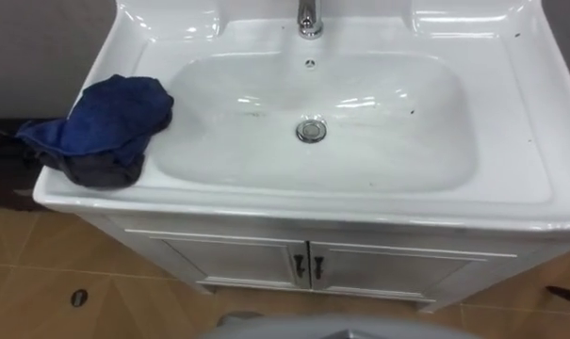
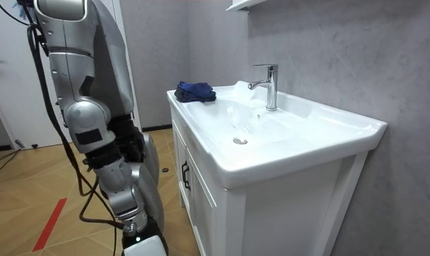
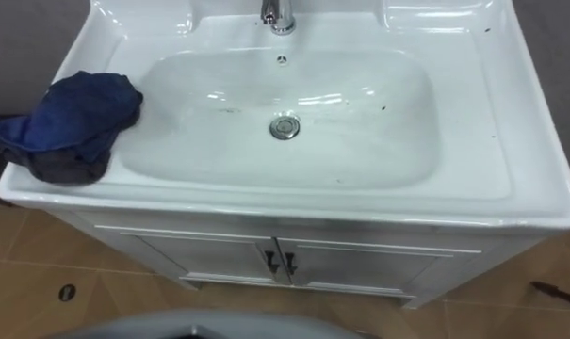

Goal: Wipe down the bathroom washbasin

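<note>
Blue cloth (image 1: 110, 118) bunched on the white basin's (image 1: 511, 179) rim at frame left, beside the bowl, tap (image 1: 308, 17) top centre, my right hand (image 2: 142, 245) at the room view's bottom edge, whether open or closed I cannot tell.

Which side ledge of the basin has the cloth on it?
The left ledge: the blue cloth lies bunched on it, spilling over the outer edge. The right ledge has no cloth.

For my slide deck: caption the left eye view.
Blue cloth bunched on left rim of white basin, faucet behind the drain, cabinet doors below.
</note>
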